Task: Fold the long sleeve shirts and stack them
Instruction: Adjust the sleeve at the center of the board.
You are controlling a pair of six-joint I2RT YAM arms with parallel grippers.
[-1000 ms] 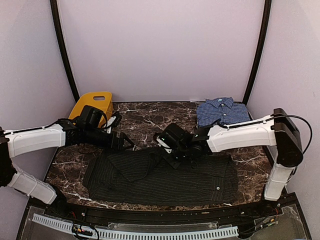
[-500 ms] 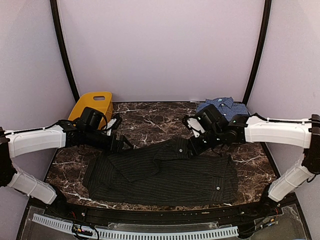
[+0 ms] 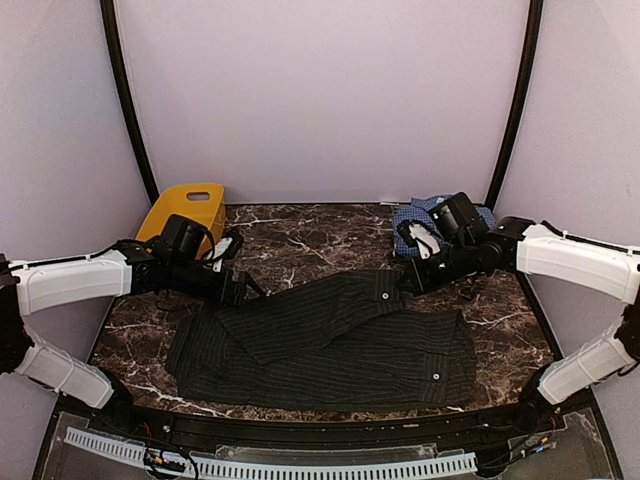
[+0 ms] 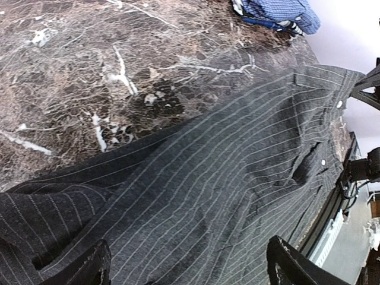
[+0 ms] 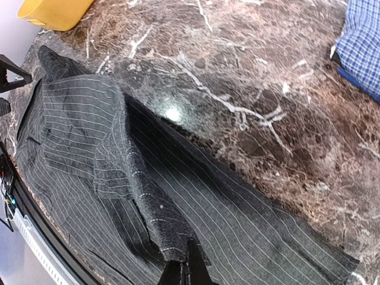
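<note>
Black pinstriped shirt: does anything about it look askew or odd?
Nothing damaged. The black shirt lies unfolded, one sleeve stretched slantwise across its body to the right end effector, which is shut on it.

Black pinstriped shirt (image 3: 330, 345), blue checked shirt (image 5: 363, 47), yellow basket (image 3: 186, 207), dark marbled table (image 3: 300, 238).

The right gripper (image 3: 406, 284), pinching the sleeve (image 3: 320, 312) of the black shirt (image 3: 340, 365), has swung from the middle out toward two o'clock. That has pulled the sleeve straight, and the arm now hides much of the blue shirt (image 3: 404, 214).
</note>
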